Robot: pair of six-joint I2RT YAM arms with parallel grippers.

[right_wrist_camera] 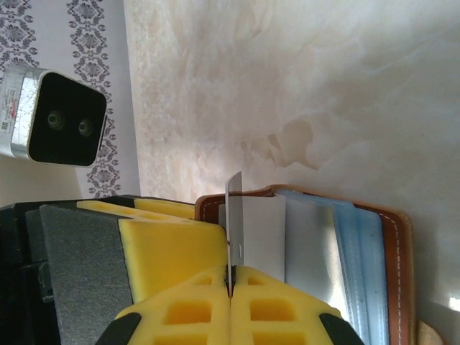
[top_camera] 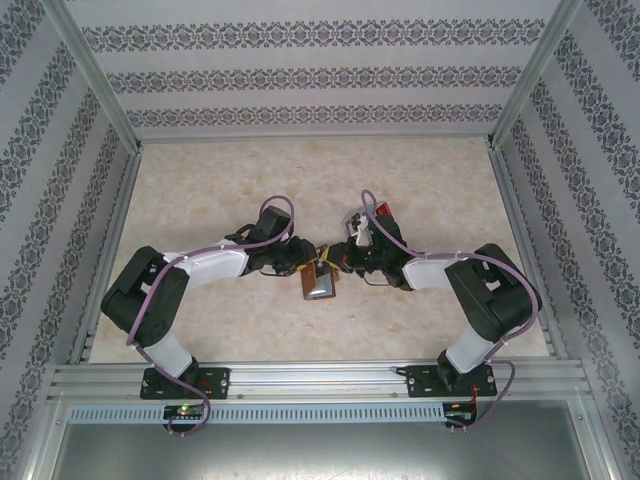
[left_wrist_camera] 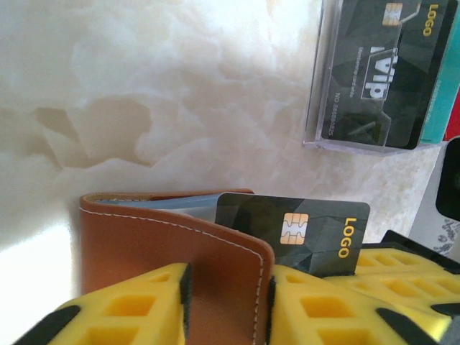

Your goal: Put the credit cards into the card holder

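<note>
Top view: arms meet mid-worktop [top_camera: 200, 180] over open card holder [top_camera: 320, 284].
Left wrist: left pincer [left_wrist_camera: 226, 291] narrowing onto soft leather flap, pads still apart. Grey card [left_wrist_camera: 302, 233] upright behind flap, part hidden.
Right wrist: right pincer [right_wrist_camera: 231, 280] clamped tight on card's thin edge.
Card likely light, stiff, slick; best pinched at short end.

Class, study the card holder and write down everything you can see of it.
The card holder is reddish-brown leather with pale stitching along its edges, partly open on the pale marbled table. Clear and bluish plastic sleeves fan out inside it. The left hand is closing on one stitched flap between its yellow fingers. A dark grey card, held edge-on by the shut right hand, tucks in behind that flap.
</note>
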